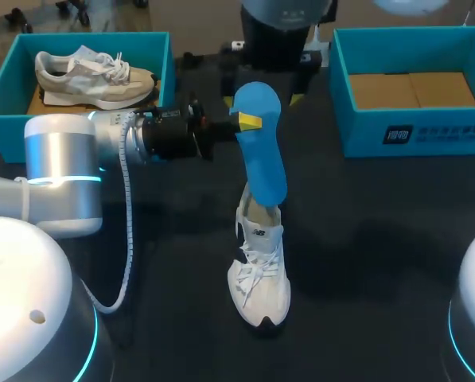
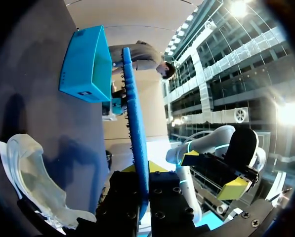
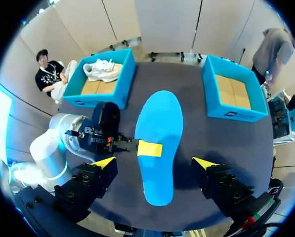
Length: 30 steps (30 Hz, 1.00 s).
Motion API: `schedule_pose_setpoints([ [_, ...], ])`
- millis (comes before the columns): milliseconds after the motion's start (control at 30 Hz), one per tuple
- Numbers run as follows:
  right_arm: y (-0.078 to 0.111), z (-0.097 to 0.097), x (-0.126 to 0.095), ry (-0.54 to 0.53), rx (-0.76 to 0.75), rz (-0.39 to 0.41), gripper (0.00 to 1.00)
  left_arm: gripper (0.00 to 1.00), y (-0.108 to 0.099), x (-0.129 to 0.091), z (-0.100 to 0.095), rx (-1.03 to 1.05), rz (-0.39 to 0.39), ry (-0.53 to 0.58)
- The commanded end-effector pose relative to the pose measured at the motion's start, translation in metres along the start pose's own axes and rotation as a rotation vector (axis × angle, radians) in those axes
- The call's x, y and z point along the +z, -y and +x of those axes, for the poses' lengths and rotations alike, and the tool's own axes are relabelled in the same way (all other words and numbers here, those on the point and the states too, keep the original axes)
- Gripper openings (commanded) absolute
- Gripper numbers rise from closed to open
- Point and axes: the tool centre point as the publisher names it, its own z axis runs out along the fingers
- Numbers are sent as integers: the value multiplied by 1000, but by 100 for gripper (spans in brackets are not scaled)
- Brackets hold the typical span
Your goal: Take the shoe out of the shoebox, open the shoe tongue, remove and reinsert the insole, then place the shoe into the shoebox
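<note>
My left gripper (image 1: 249,121) is shut on a blue insole (image 1: 262,155) and holds it up over the table. The insole's lower end hangs just above a white shoe (image 1: 259,274) that rests on the dark table, toe toward me. In the left wrist view the insole (image 2: 135,123) shows edge-on, clamped between the fingers, with the shoe (image 2: 28,173) beside it. My right gripper (image 3: 154,163) hangs high over the insole (image 3: 159,148), open, with nothing between its fingers. The same open gripper (image 2: 214,173) shows in the left wrist view.
A blue shoebox (image 1: 6,87) at the back left holds a second pale shoe (image 1: 94,79). Another blue shoebox (image 1: 344,95) stands at the back right with only cardboard inside. My left arm (image 1: 70,155) stretches across the table's left half.
</note>
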Motion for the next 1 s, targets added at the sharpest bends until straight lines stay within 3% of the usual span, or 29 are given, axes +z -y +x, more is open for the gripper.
schedule_pose_setpoints([
  [33, 6, -30, 2, -150, 17, -11, 100, 0, -1, 0, 0, 0, 3, 1],
  [500, 8, -62, 7, -485, 61, 54, 100, 0, -1, 0, 0, 0, 3, 1],
  [800, 6, -79, 10, -698, 106, 51, 100, 0, -1, 0, 0, 0, 3, 1],
  [1000, 4, -84, 12, -743, 123, 80, 100, 0, -1, 0, 0, 0, 3, 1],
])
